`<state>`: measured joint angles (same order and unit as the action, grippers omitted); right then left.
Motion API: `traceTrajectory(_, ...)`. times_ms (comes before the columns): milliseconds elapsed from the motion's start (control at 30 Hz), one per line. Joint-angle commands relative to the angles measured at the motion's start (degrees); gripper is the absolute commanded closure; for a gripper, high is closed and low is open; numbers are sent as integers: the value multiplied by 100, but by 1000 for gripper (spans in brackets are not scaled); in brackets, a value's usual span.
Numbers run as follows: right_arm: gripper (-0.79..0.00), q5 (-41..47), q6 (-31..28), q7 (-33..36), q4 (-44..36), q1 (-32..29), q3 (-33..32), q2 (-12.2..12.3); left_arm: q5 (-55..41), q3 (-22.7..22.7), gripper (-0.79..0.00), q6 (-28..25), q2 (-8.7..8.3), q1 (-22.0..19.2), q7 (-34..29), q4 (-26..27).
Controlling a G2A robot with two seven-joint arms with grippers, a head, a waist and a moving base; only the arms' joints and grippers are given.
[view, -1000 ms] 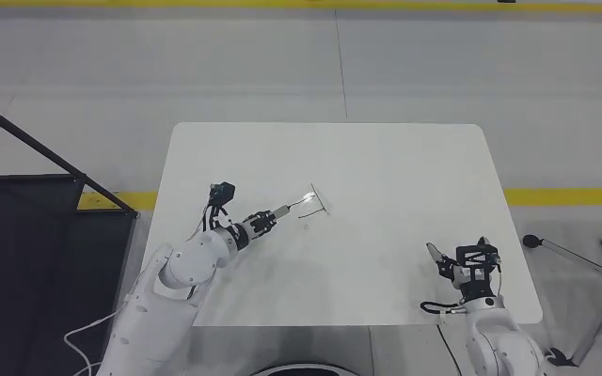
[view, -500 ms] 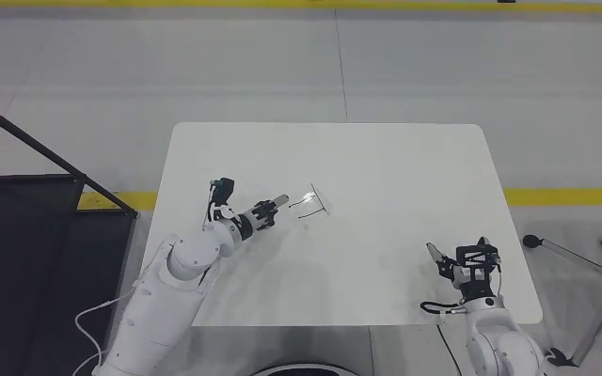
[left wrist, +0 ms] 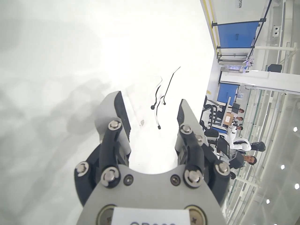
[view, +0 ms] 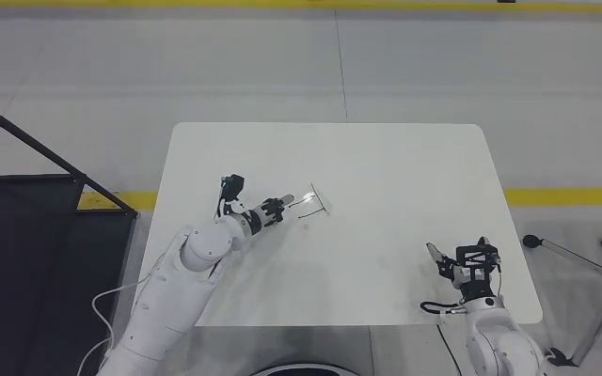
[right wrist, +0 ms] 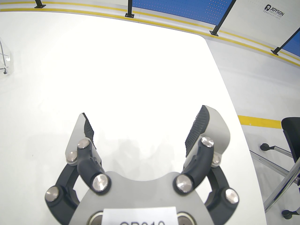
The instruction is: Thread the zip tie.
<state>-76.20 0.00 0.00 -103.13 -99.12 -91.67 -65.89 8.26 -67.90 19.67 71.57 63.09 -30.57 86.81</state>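
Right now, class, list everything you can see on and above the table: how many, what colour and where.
table: one, white, under both arms.
zip ties: at least two thin black strips and a paler one, exact count unclear, mid-table towards the robot's left.
clear holder: one, transparent, at the zip ties.
left gripper: one, grey and black, open, just short of the zip ties.
right gripper: one, grey and black, open, over the table's near right corner.

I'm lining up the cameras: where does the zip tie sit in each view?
Top view: zip tie just beyond the left gripper.
Left wrist view: zip tie just ahead of the open gripper.
Right wrist view: likely the dark strand far across the table.
Shared landmark: the white table.
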Motion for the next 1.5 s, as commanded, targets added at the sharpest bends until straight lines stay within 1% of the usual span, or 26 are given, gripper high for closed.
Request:
traceTrajectory(0,-785,0,0,0,0,0,0,0,-9,20,-502,-7,6,-17,17,-27)
traceTrajectory(100,-785,0,0,0,0,0,0,0,-12,48,-449,-22,14,-47,18,-67)
traceTrajectory(133,-785,0,0,0,0,0,0,0,-18,58,-397,-26,17,-57,20,-78)
traceTrajectory(167,-785,0,0,0,0,0,0,0,-21,70,-379,-32,20,-68,20,-92)
traceTrajectory(267,-785,0,0,0,0,0,0,0,-11,109,-354,-38,30,-101,31,-132)
traceTrajectory(433,-785,0,0,0,0,0,0,0,18,165,-336,-49,42,-131,42,-159)
traceTrajectory(533,-785,0,0,0,0,0,0,0,38,179,-292,-65,45,-141,39,-170)
traceTrajectory(600,-785,0,0,0,0,0,0,0,56,187,-240,-52,46,-149,36,-180)
traceTrajectory(867,-785,0,0,0,0,0,0,0,68,191,-222,-39,51,-160,29,-183)
traceTrajectory(1033,-785,0,0,0,0,0,0,0,79,192,-185,-43,52,-165,11,-186)
traceTrajectory(1233,-785,0,0,0,0,0,0,0,87,197,-92,-54,55,-166,-9,-193)
traceTrajectory(1333,-785,0,0,0,0,0,0,0,89,194,-12,-60,55,-165,-12,-197)
traceTrajectory(1467,-785,0,0,0,0,0,0,0,80,179,0,-91,54,-150,-12,-180)
